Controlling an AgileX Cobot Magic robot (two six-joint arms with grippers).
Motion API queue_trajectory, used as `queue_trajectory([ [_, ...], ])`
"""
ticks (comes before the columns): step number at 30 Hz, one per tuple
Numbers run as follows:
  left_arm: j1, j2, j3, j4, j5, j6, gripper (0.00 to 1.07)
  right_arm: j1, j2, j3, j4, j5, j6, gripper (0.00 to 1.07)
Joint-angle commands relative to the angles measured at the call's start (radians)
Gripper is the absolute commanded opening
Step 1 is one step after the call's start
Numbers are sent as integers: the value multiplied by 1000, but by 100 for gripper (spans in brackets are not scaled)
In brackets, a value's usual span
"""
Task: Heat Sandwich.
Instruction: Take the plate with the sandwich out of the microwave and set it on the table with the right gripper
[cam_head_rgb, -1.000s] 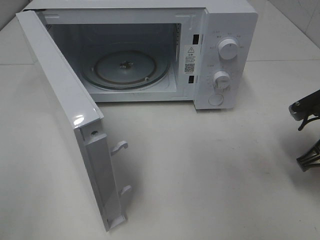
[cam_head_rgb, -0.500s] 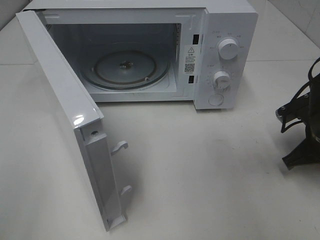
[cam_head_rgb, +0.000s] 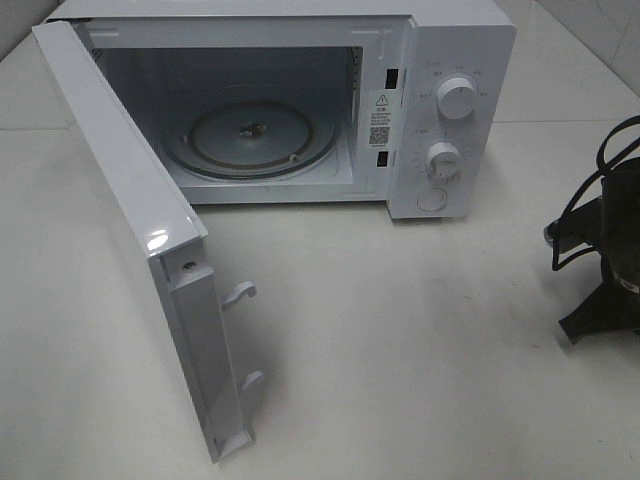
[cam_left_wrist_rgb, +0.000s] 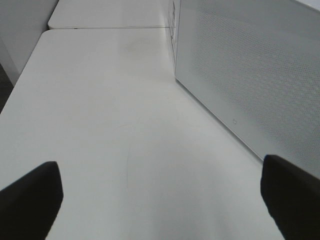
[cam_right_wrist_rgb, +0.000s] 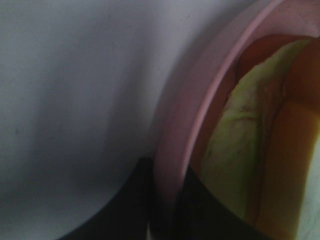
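Observation:
In the right wrist view the sandwich (cam_right_wrist_rgb: 240, 150), pale cream with yellow layers, lies in a round pink dish (cam_right_wrist_rgb: 200, 100). My right gripper (cam_right_wrist_rgb: 167, 210) is shut on the dish's rim, with one dark finger (cam_right_wrist_rgb: 125, 210) outside and the other inside. The exterior view shows only the right arm (cam_head_rgb: 600, 260) at the right edge; dish and sandwich are out of that view. My left gripper (cam_left_wrist_rgb: 160, 200) is open over bare table, its fingertips (cam_left_wrist_rgb: 30, 200) wide apart and holding nothing.
The white microwave (cam_head_rgb: 440, 60) stands at the back with its door (cam_head_rgb: 130, 200) swung wide open toward the front left. Its glass turntable (cam_head_rgb: 250, 135) is bare. The door's outer face (cam_left_wrist_rgb: 250, 75) stands close beside my left gripper.
My right arm has moved left, further into the exterior view from the right edge. The microwave and its door have not moved.

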Motion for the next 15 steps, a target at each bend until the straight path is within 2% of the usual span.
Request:
queue_trajectory([
  [1,-5,-24,2,-6,-13,-1,101,-8,4,-5,-14,9,10,5],
  [9,-5,-24,2,-6,-13,-1,101,-8,4,-5,-1,19,10,13],
  [11,-5,-24,2,-6,-13,-1,101,-8,3,-5,17,19,10,18],
  [12,-5,-24,2,-6,-13,-1,101,-8,2,-5,41,21,-3,25],
  [13,-5,-24,2,-6,-13,-1,101,-8,2,-5,41,21,-3,25],
  [15,-5,-24,2,-6,-13,-1,101,-8,-6,-5,59,21,-25,31],
])
